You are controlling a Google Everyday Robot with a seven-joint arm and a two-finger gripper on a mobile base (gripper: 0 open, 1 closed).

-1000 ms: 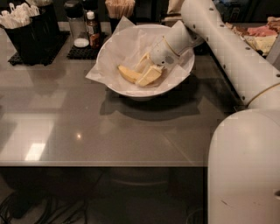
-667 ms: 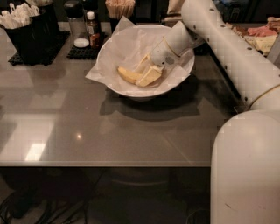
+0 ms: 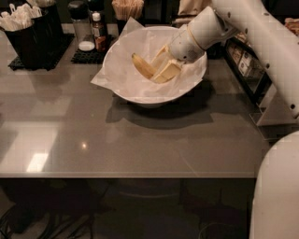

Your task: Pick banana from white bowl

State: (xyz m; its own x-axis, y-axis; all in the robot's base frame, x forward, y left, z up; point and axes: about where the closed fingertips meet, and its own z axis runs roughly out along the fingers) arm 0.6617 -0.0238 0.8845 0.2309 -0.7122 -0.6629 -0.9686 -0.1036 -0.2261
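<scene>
Camera view is looking down on a grey table (image 3: 140,140), where the white bowl (image 3: 140,99) is sitting toward the far side, a little right of the middle. Crinkled white paper (image 3: 119,74) is lining the bowl, with one corner sticking out past the rim on the near left and another poking up at the far left. The robot's white arm (image 3: 261,37) is reaching in from the right and angling down over the far right rim, so the gripper (image 3: 162,65) is sitting inside the bowl above the paper. Its two tan fingers (image 3: 169,72) are closing narrowly around the right part of the banana (image 3: 141,65), one finger lying on the far side and one on the near side, so the gripper is holding the fruit. The banana is lying within the bowl's middle, its free yellow end pointing to the far left and tilting upward. Well to the far left, a black caddy (image 3: 30,39) is holding white utensils; nearer the bowl a shaker (image 3: 81,30) and a small sauce bottle (image 3: 98,33) are standing on a black mat (image 3: 88,57), just beside the bowl's far left rim. A holder of wooden sticks (image 3: 127,8) is standing behind the bowl. The robot's white body (image 3: 278,196) is filling the near right corner
</scene>
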